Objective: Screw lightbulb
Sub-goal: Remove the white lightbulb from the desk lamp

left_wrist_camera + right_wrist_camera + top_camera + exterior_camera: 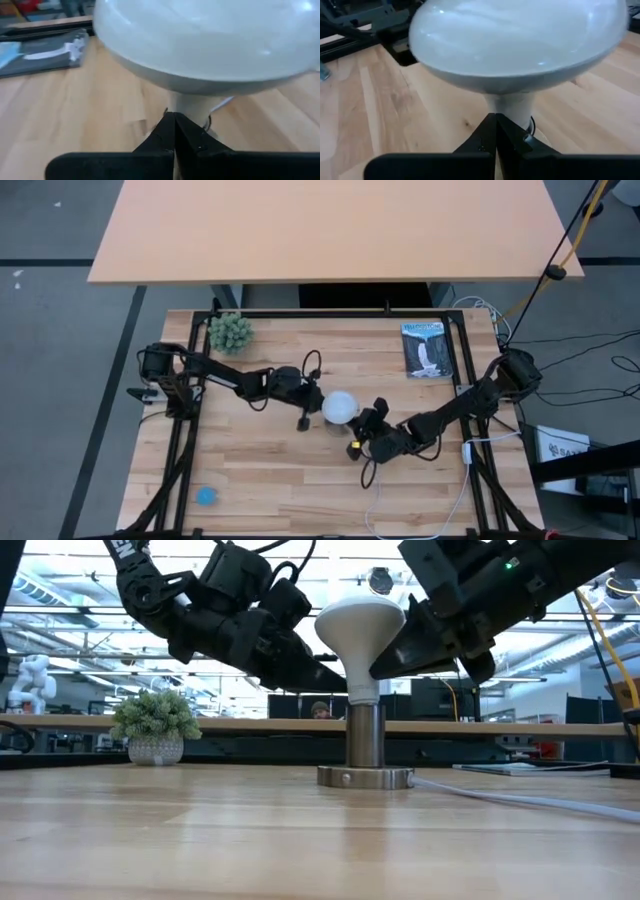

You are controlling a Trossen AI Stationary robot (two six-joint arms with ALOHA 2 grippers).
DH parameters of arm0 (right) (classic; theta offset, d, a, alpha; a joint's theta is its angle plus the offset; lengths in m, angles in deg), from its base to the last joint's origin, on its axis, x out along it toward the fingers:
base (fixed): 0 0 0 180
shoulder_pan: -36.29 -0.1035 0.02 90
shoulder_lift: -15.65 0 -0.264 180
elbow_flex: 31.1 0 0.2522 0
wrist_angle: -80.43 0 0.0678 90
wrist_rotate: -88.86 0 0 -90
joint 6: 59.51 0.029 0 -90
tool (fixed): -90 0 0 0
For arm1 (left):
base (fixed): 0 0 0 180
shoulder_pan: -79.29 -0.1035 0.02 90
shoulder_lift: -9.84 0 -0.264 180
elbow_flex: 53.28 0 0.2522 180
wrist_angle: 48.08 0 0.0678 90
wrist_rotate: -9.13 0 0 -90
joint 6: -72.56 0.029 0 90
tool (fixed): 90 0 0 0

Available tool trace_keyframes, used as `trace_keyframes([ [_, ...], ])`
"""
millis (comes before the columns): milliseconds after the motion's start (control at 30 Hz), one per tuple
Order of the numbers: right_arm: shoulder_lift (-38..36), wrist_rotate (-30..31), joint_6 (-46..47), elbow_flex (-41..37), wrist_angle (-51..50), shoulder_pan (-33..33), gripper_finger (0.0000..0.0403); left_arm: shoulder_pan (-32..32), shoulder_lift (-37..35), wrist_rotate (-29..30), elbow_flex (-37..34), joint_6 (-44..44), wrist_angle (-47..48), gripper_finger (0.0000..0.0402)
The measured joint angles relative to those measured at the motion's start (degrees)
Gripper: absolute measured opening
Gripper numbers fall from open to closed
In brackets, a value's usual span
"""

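The lightbulb (pixel 359 632) stands upright in the metal socket (pixel 366 745) near the middle of the wooden surface (pixel 200 830), dome up and neck dropping straight into the socket's cylinder. It looks seated there so the thread can engage. How far it is screwed in cannot be read from these views.

Both arms reach inward and meet at the bulb. In the high view the left arm stretches from its mount at the surface's left edge, elbow bent, and ends with the left claw (pixel 312 402) just beside the bulb's left side. The right arm folds in from the right edge, bringing the right claw (pixel 368 423) close against the bulb's right and near side. From table height both wrists slope down toward the bulb's neck from opposite sides, which suits holding or turning it about its upright axis.

In each wrist view that arm's own dark fingers (pixel 175 135) come together at a point below the dome. Both claws therefore appear closed, with nothing visibly between the tips. Whether either one actually touches the neck I cannot tell.

The socket's white cord (pixel 520 802) trails off to the right. A small potted plant (pixel 155 727), a booklet (pixel 427 349) and a blue disc (pixel 206 496) sit well apart from the work.
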Motion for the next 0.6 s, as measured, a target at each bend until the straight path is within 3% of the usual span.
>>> trace_keyframes([
  [200,-0.04,1.43,1.57,0.00,-5.06,0.11,0.0000,2.87,0.00,-5.36,-0.11,-3.11,0.78,0.0000],
  [333,-0.02,4.11,11.93,-0.02,-14.38,0.54,0.0000,6.25,0.00,-9.49,0.00,-5.59,3.52,0.0000],
  [433,-0.02,2.72,17.49,-0.02,-18.52,0.16,0.0000,8.24,0.00,-7.48,0.00,-4.69,5.77,0.0000],
  [600,0.00,1.80,18.14,-0.02,-18.66,-0.87,0.0000,9.73,0.00,-0.37,0.00,-4.50,7.19,0.0000],
])
